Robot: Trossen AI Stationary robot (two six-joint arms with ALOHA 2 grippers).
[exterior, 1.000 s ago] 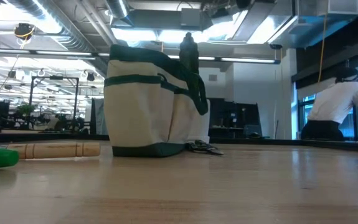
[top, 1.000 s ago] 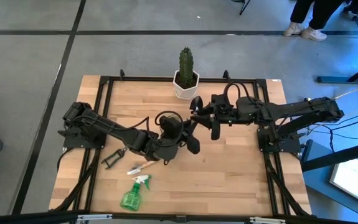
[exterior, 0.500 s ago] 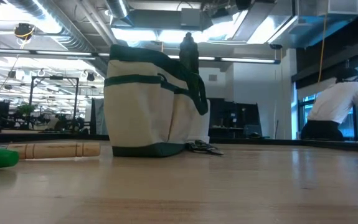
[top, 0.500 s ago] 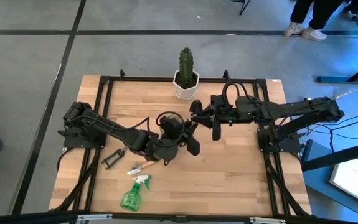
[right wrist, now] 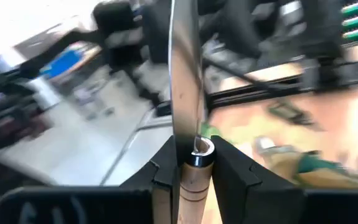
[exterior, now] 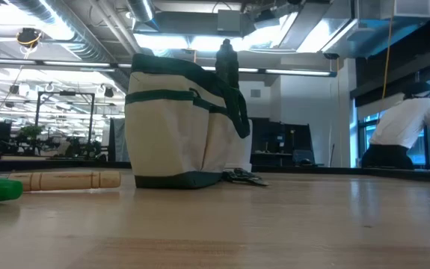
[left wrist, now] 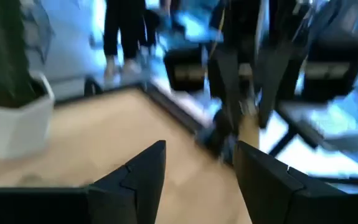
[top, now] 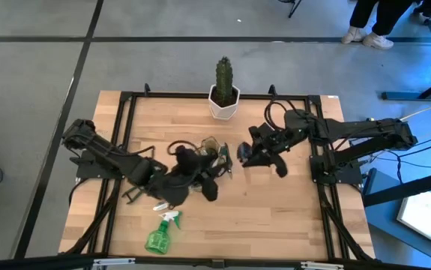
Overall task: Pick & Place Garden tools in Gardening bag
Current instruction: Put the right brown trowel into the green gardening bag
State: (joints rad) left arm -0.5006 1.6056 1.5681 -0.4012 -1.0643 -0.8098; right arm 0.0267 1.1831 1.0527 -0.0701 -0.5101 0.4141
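The right end effector (top: 239,155) sat just right of the gardening bag (top: 210,152), near the middle of the counter (top: 290,217), and it was clamped on a wooden-handled trowel (right wrist: 185,93): the right wrist view showed both dark fingers (right wrist: 164,171) pressed against the handle at its metal collar, the silver blade running straight out ahead of them. The move to come turned on that line, since the bag's open mouth lay toward the left arm's side of the trowel and close by, so the blade's long axis seemed to need tipping down over the opening rather than lying level across it. The left end effector (top: 214,189) was beside the bag on its near side, its fingers (left wrist: 144,171) spread apart with nothing between them. The left arm was plainly the one nearer the drop. In the low view the bag (exterior: 181,123) stood upright with the cactus behind it showing above its top. Still out on the counter were the pruning shears (top: 135,192), a second small trowel (top: 166,203) and the green spray bottle (top: 159,236), all at the left front, well apart from the bag; the cactus (top: 223,86) stood at the back edge.
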